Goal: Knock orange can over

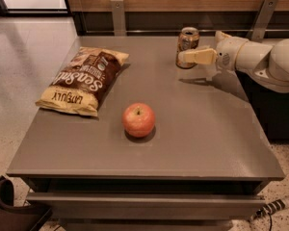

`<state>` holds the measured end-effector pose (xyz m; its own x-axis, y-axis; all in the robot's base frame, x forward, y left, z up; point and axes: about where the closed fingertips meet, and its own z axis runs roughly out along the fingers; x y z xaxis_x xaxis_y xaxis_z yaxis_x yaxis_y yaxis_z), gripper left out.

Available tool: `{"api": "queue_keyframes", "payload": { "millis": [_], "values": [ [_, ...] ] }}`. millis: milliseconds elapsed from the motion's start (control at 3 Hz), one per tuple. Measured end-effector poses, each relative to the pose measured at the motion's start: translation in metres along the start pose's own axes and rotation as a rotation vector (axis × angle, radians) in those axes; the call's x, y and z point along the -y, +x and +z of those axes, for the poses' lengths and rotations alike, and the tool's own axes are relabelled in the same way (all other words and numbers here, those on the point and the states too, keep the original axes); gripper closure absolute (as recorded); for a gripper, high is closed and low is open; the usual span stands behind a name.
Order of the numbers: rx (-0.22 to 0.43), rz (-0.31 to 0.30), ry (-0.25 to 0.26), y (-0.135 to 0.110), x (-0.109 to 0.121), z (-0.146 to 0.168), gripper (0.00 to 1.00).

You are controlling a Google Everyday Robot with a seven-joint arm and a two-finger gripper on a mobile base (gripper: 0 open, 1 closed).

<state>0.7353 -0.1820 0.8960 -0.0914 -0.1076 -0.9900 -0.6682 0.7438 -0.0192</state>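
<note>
The orange can stands upright at the back of the grey table, right of centre. It is shiny orange-bronze with a silver top rim. My gripper reaches in from the right on a white arm. Its pale tip lies across the lower front of the can, at or just short of touching it, and hides part of the can's base.
A red-orange apple sits in the middle of the table. A brown chip bag lies at the left. A wooden wall with metal brackets runs behind the table. A dark object sits on the floor at bottom left.
</note>
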Motion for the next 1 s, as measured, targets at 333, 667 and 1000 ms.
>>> {"api": "queue_keyframes", "payload": {
  "millis": [333,667,1000],
  "values": [
    [0.017,0.013,-0.009,0.008,0.005,0.012,0.00],
    [0.020,0.016,-0.020,0.016,0.007,0.021,0.23],
    [0.020,0.016,-0.023,0.015,0.005,0.022,0.46]
  ]
}}
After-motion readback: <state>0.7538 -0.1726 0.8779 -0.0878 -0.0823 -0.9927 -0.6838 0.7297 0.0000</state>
